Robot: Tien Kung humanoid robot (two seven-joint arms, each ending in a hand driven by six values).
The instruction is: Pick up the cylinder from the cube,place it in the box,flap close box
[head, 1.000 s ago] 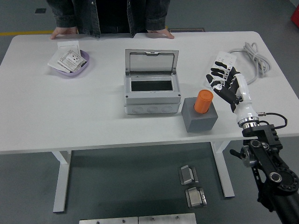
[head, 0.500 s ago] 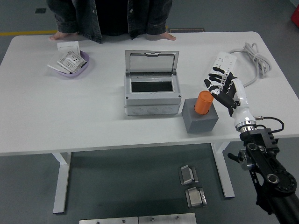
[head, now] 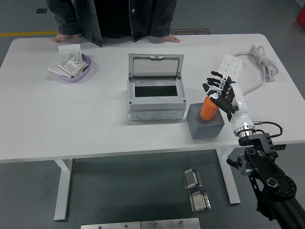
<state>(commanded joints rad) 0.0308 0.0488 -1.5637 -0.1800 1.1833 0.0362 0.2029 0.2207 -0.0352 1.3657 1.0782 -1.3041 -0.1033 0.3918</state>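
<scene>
Closing in on the cylinder

Standing upright on the grey cube (head: 206,125) right of centre, the orange cylinder (head: 208,108) hasn't moved. My right hand (head: 222,93) has slid left since half a second ago and now overlaps the cylinder's top, fingers spread, gripping nothing. Just left of the cube, the grey box (head: 155,93) sits with its lid up. I can't read any print on the packets in the purple bowl (head: 72,68), upper left. A person's hands (head: 163,38) rest on the table's far edge.
</scene>
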